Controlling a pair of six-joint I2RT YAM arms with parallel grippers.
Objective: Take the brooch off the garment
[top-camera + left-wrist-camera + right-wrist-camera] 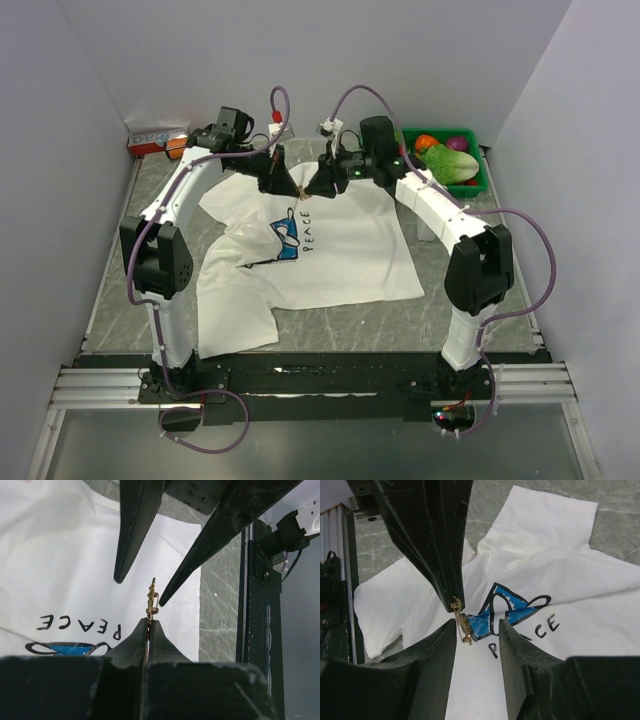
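The garment [340, 255], a white T-shirt with a blue print and the word "PEACE", lies rumpled on the table. Above its upper part my two grippers meet tip to tip. My left gripper [149, 623] is shut on one end of the small gold brooch [151, 599], which sticks out past its tips, up off the cloth. In the right wrist view the brooch [464, 624] hangs from the left gripper's dark fingers [432, 540]. My right gripper [477, 622] is open around it. The brooch sits close to one of its fingers [437, 652], with a wide gap to the other.
A green basket [478, 182] holding vegetables stands at the back right. A small box [155, 140] lies at the back left corner. White walls close in the table on three sides. A metal rail [300, 385] runs along the near edge by the arm bases.
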